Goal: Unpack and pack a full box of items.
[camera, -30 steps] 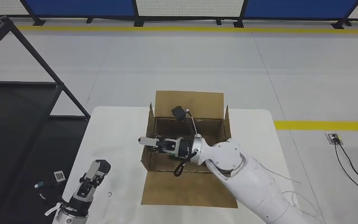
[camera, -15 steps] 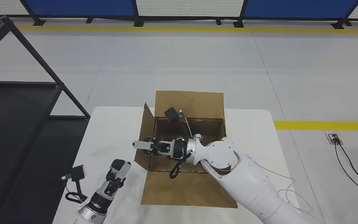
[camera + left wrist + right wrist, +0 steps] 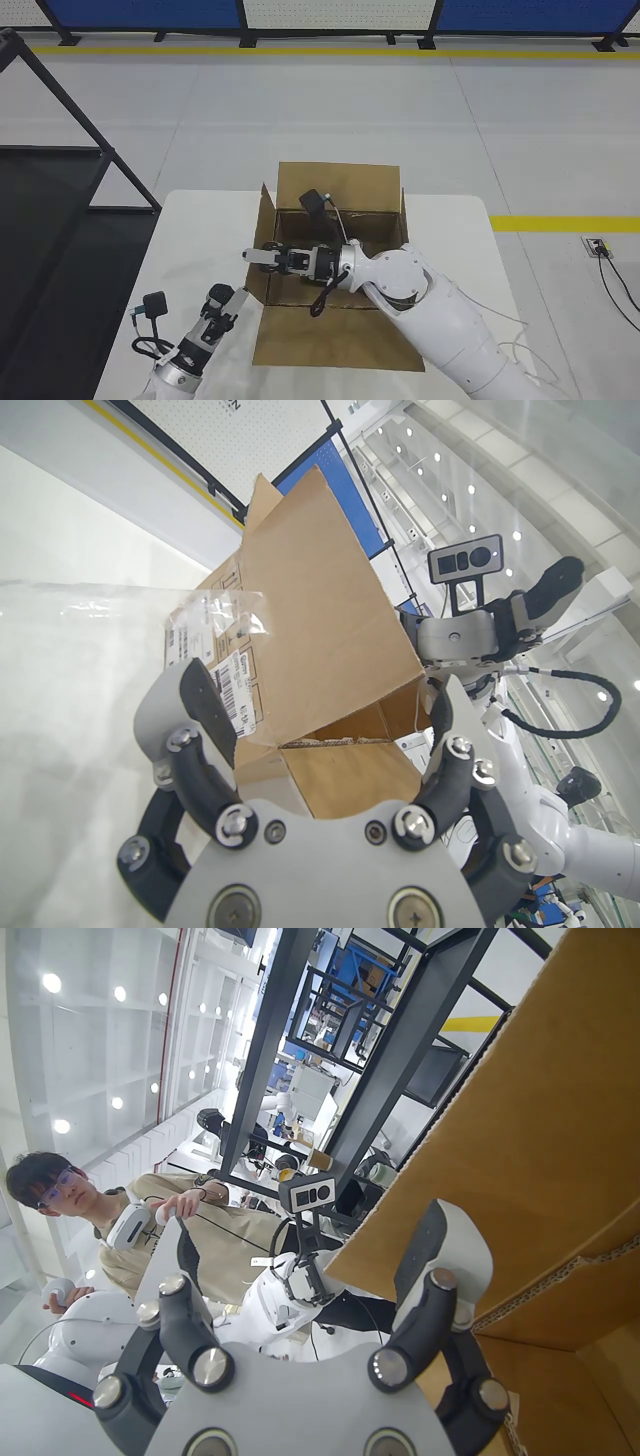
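Left tool [image 3: 322, 687] gapes empty, now nearer the box [image 3: 340, 185]; right tool [image 3: 307, 1228] spread wide at its side flap [image 3: 525, 1128].

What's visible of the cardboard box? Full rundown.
The cardboard box is brown corrugated board, standing open-topped on the white table. Its near and far flaps lie folded outward; the side flaps stand up. One outer side carries printed labels and torn clear tape. The right end effector, open, sits at its left flap's edge; contact is unclear. The arm hides most of the inside.
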